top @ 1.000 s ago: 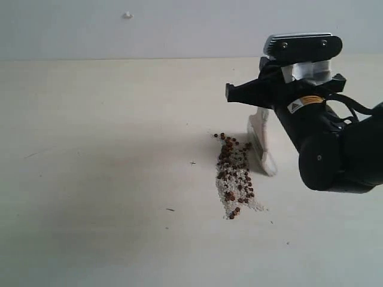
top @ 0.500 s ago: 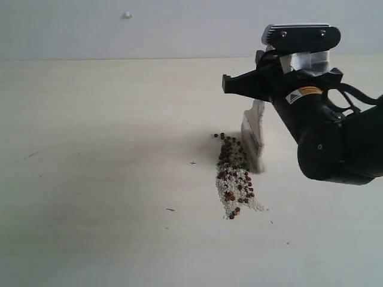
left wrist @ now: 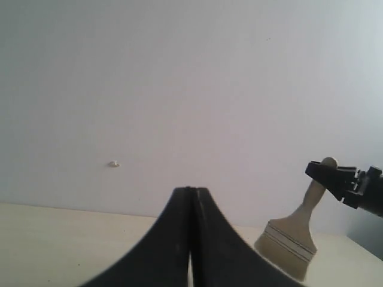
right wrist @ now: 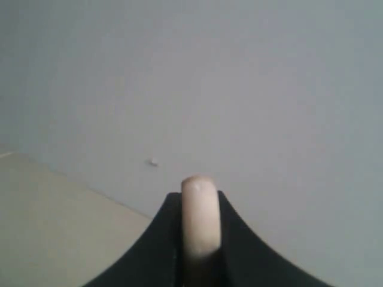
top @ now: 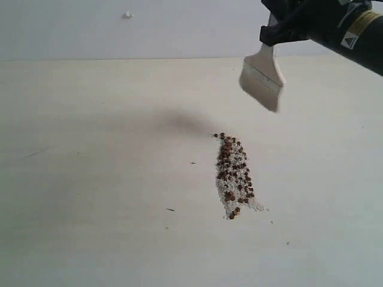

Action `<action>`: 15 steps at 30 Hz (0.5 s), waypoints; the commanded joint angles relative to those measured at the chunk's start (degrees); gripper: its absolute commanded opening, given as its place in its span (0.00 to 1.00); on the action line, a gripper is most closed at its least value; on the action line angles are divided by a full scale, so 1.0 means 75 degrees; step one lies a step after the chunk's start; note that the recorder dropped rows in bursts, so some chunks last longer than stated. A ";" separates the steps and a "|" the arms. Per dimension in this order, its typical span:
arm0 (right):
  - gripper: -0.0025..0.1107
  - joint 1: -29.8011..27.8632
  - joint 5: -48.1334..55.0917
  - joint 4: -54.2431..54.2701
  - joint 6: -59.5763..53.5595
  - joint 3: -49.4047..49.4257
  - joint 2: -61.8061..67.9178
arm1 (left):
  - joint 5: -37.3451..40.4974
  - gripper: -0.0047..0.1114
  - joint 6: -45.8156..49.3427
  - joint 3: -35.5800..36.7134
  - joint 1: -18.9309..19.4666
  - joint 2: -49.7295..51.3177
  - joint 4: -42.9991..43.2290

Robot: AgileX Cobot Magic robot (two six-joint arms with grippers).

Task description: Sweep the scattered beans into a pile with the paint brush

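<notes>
The beans point(top: 234, 173) lie in a narrow strip on the pale table point(top: 96, 179), dark reddish-brown pellets mixed with fine whitish grains. High above and to the right of them hangs the paint brush point(top: 263, 76), bristles down, clear of the table. My right gripper point(top: 274, 25) is shut on its wooden handle point(right wrist: 200, 218), whose rounded end pokes out between the black fingers point(right wrist: 164, 239). The same brush point(left wrist: 289, 242) shows in the left wrist view, held from above. My left gripper point(left wrist: 191, 197) has its jaws pressed together with nothing in them, and it is out of the exterior view.
A grey wall point(top: 149, 27) with a small white mark point(top: 127, 15) stands behind the table. A few dark specks point(top: 170, 209) lie left of the bean strip. The brush's shadow point(top: 179, 122) falls on the table left of the strip's far end.
The right arm has lifted up and back, carrying the brush off the table from beside the beans to high above them. The bean strip has not moved.
</notes>
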 commanded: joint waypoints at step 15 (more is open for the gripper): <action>0.02 -0.0927 -0.2617 -0.7391 0.6807 -0.6430 0.4213 | -0.0031 0.04 0.0019 0.0008 0.0010 0.0018 -0.0010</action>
